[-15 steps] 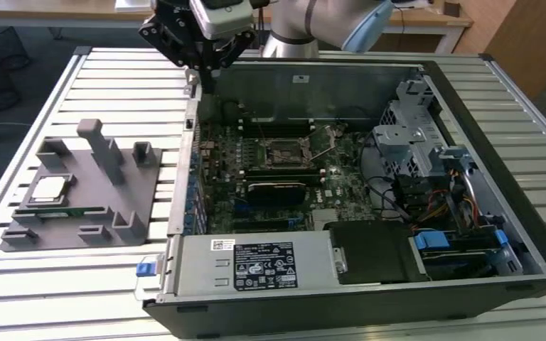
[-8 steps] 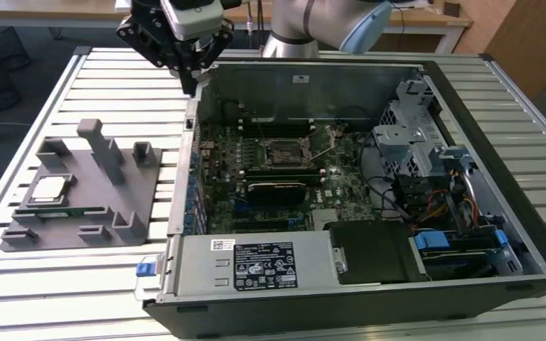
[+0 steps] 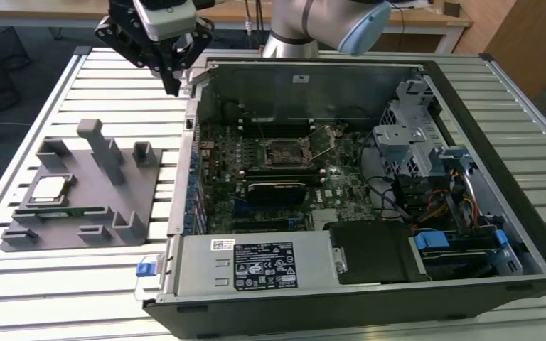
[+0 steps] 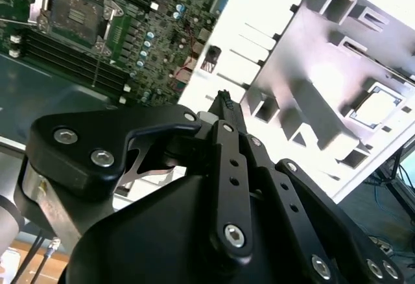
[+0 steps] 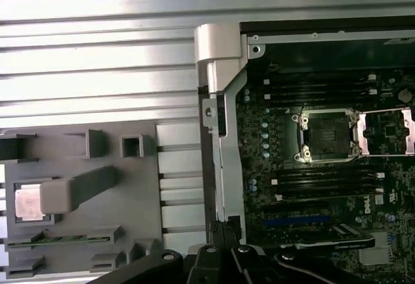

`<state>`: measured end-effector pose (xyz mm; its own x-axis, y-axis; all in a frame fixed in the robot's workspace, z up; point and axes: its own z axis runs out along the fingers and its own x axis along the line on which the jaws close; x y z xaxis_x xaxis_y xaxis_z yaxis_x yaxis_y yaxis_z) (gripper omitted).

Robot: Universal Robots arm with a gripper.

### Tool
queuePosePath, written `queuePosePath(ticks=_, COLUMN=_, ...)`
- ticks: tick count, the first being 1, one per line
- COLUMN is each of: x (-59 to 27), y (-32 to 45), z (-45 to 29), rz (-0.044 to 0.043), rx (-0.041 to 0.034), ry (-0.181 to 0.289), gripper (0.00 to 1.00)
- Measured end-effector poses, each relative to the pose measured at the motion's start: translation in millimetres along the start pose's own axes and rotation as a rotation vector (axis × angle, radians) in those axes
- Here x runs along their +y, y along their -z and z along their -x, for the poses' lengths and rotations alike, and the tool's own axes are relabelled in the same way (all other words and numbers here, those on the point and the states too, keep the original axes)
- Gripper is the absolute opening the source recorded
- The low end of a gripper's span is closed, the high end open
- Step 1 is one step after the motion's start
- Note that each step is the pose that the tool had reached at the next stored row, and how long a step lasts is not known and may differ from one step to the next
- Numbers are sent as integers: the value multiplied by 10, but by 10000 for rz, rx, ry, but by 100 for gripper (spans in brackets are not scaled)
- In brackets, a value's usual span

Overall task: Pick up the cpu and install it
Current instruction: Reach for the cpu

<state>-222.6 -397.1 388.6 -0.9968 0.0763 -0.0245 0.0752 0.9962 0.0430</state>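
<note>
The cpu (image 3: 47, 188) is a small silver square lying flat in a pocket of the grey fixture plate (image 3: 102, 213), on the table at the exterior view's left. It also shows in the second wrist view as a pale chip (image 4: 376, 107) and in the first wrist view as a shiny chip (image 5: 29, 201). My gripper (image 3: 171, 89) hangs high above the table beside the case's far corner, well away from the cpu, shut with nothing in it. On the motherboard the cpu socket (image 3: 283, 151) stands bare with its metal latch frame (image 5: 386, 131) swung open.
The open computer case (image 3: 500, 177) lies on the slatted table, with its wall (image 5: 217, 102) between fixture and motherboard. A green memory stick (image 3: 60, 210) lies in the fixture near the cpu. Upright grey posts (image 3: 97, 145) rise from the fixture. Drive cages and cables (image 3: 434, 185) fill the case's other end.
</note>
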Motion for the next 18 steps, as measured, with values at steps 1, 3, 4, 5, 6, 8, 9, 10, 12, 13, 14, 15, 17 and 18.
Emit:
queuePosePath(ticks=1, x=-2, y=-1, z=-26, rz=0, rx=-1, ry=0, gripper=11)
queuePosePath(ticks=3, x=-6, y=-1, z=-79, rz=0, rx=0, ry=2, gripper=11)
queuePosePath(ticks=4, x=-8, y=-1, z=-108, rz=-1, rx=0, ry=2, gripper=11)
queuePosePath(ticks=5, x=-11, y=-1, z=-137, rz=0, rx=0, ry=2, gripper=11)
queuePosePath(ticks=6, x=-13, y=-1, z=-169, rz=0, rx=0, ry=1, gripper=11)
queuePosePath(ticks=8, x=-18, y=-2, z=-229, rz=0, rx=-1, ry=1, gripper=11)
queuePosePath(ticks=9, x=-20, y=-2, z=-258, rz=0, rx=-1, ry=1, gripper=11)
queuePosePath(ticks=10, x=-22, y=-1, z=-287, rz=0, rx=0, ry=1, gripper=11)
queuePosePath(ticks=12, x=-27, y=-1, z=-348, rz=0, rx=0, ry=3, gripper=11)
queuePosePath(ticks=13, x=-29, y=-2, z=-377, rz=0, rx=0, ry=1, gripper=11)
queuePosePath(ticks=14, x=-31, y=-2, z=-405, rz=0, rx=0, ry=0, gripper=11)
queuePosePath(ticks=15, x=-33, y=-2, z=-432, rz=0, rx=0, ry=0, gripper=11)
queuePosePath(ticks=17, x=-37, y=-3, z=-485, rz=0, rx=0, ry=1, gripper=11)
queuePosePath(ticks=18, x=-39, y=-3, z=-508, rz=0, rx=0, ry=2, gripper=11)
